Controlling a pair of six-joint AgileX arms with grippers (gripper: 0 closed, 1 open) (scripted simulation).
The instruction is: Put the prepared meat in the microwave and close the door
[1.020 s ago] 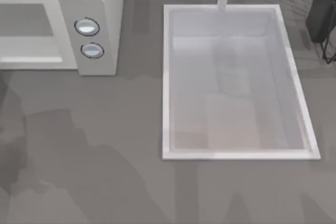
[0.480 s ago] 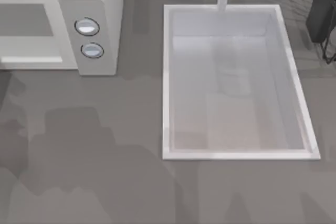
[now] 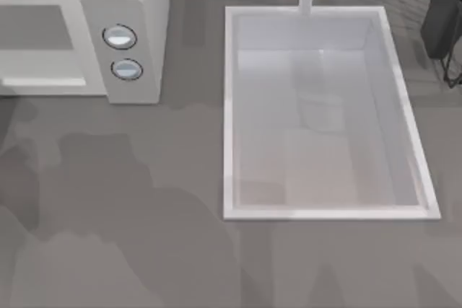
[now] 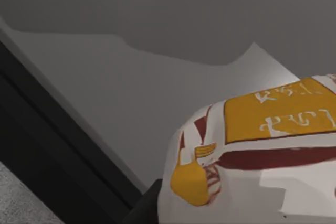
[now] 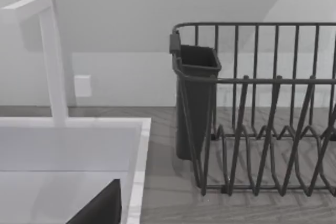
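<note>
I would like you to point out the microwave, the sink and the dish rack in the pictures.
microwave (image 3: pixel 148 34): top view, on its off-white side panel beside the two buttons.
sink (image 3: pixel 228 113): top view, on its white left rim.
dish rack (image 5: pixel 257 81): right wrist view, on a horizontal bar of its dark wire frame.

Soft, even light; broad blurry shadows sprawl over the grey counter (image 3: pixel 144 200) in the lower left, faint sheen inside the sink (image 3: pixel 325 106)
</note>
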